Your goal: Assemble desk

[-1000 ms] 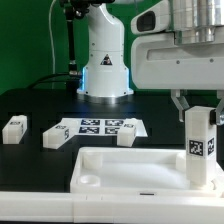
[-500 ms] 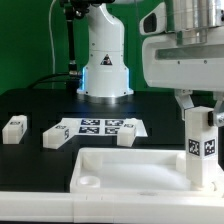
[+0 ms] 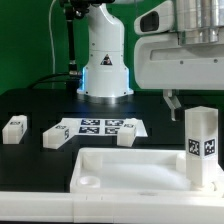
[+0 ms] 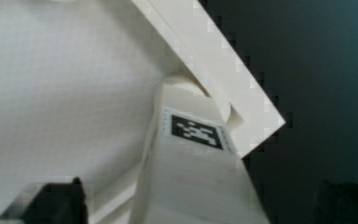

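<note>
Four legs show in all. One upright leg (image 3: 200, 140) stands on end in a corner of the white tabletop panel (image 3: 130, 168) at the exterior view's right. Three loose legs (image 3: 55, 136) lie on their sides on the black desk (image 3: 30, 100), around the marker board (image 3: 95, 127).

The jaws straddle the top of the upright leg, spread wide and holding nothing. In the wrist view their dark fingertips (image 4: 51, 200) sit either side of the leg with clear gaps.

The leg's long axis runs vertically, in line with the jaws' approach, so closing them would grip it again. I cannot tell whether it is fully seated in its socket.

If it is seated, the next pick lies well away toward the exterior view's left. Those legs lie flat, so they would need a different grip angle.
</note>
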Motion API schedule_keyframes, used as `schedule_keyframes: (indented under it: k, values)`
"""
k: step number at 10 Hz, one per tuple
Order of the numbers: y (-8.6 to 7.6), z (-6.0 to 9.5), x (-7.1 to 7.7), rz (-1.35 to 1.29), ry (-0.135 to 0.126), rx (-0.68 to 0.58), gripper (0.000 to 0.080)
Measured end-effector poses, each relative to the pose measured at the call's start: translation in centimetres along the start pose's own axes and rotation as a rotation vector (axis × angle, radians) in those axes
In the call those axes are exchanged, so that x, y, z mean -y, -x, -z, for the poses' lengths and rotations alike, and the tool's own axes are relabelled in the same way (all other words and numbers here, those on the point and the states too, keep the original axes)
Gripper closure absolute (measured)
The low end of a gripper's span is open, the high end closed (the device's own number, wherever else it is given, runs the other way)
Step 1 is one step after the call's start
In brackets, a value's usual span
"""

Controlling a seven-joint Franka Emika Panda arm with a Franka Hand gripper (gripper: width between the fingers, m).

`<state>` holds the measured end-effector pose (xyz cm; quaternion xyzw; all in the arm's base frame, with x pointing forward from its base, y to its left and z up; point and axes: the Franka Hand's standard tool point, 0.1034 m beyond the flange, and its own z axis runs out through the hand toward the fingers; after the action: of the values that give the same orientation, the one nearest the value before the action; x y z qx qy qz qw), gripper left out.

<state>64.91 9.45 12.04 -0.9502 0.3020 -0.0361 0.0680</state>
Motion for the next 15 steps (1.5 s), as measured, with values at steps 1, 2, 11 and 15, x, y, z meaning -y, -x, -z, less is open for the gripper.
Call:
schedule_keyframes:
  k: [1, 2, 11, 15]
  values:
    - [-0.10, 0.07, 0.00, 0.124, 0.000, -0.001, 0.0151]
    - [-0.08, 0.10, 0.09, 0.233, -0.001, -0.002, 0.0151]
    - [-0.16, -0.06, -0.03, 0.785, 0.008, -0.010, 0.0407]
    - [-0.20, -0.05, -0.08, 0.759, 0.008, -0.010, 0.0511]
